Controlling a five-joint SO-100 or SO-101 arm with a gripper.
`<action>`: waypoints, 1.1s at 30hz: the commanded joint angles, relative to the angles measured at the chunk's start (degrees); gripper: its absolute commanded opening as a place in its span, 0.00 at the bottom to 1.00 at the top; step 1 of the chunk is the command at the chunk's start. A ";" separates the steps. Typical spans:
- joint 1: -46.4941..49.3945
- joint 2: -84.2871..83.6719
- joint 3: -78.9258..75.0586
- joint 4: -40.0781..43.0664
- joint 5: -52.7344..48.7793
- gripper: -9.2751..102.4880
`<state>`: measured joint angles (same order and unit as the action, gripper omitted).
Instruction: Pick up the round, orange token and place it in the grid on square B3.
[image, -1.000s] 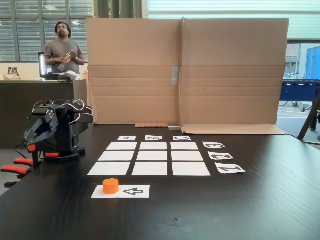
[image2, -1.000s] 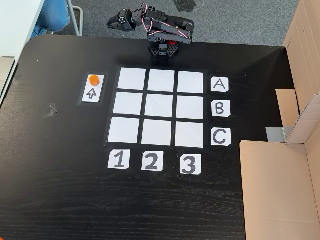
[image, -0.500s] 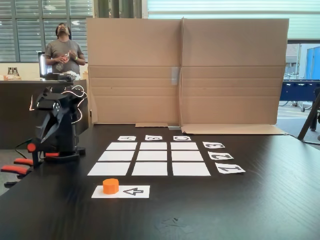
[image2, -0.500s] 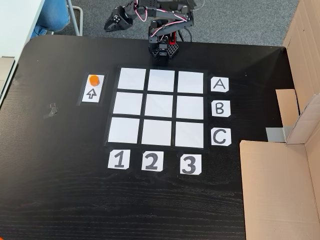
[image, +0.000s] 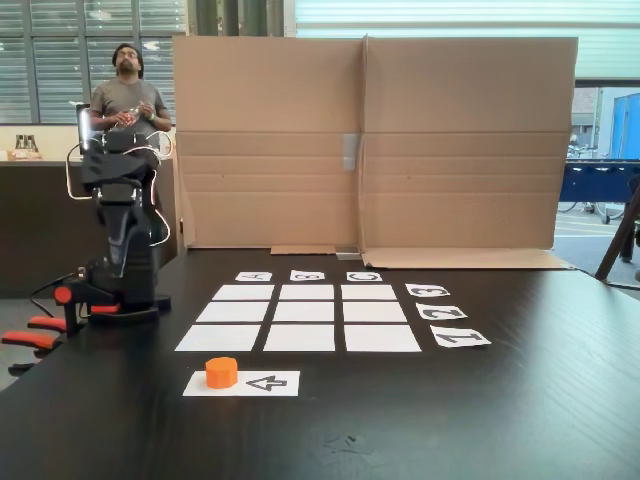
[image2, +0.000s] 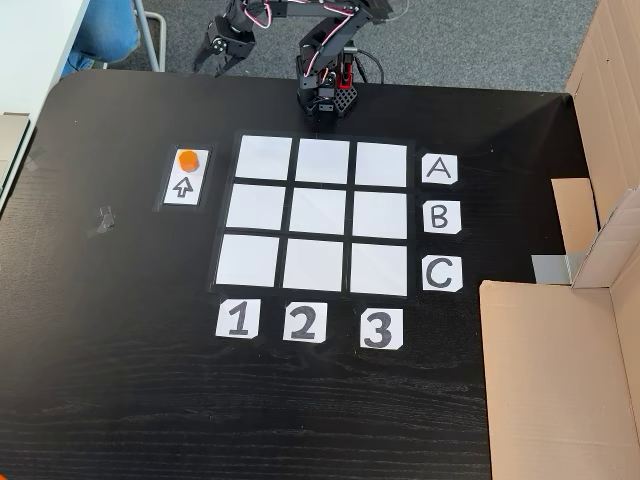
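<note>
The orange token (image2: 187, 159) sits untouched on its arrow card (image2: 185, 178), square B3 (image2: 380, 215) is bare, and the empty gripper (image2: 216, 58), fingers slightly apart, hangs near the table's (image2: 120, 380) edge.

Layout relative to the grid (image2: 318, 212), in a fixed view from above: the token (image2: 187, 159) rests on the arrow card (image2: 185, 177), just left of the grid's upper row. Letter cards (image2: 440, 217) lie right of the grid, number cards (image2: 304, 324) below it. The arm's base (image2: 322, 100) stands above the grid, the gripper (image2: 218, 52) up-left of it, the cardboard screen (image2: 560, 370) at lower right.
</note>
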<state>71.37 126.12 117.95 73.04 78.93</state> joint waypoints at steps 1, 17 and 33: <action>-0.53 -6.59 -7.82 2.81 -0.53 0.43; -3.16 -29.00 -29.44 15.38 -16.26 0.60; -6.59 -43.68 -40.61 15.29 -31.11 0.60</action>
<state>65.48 83.32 80.60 88.15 48.87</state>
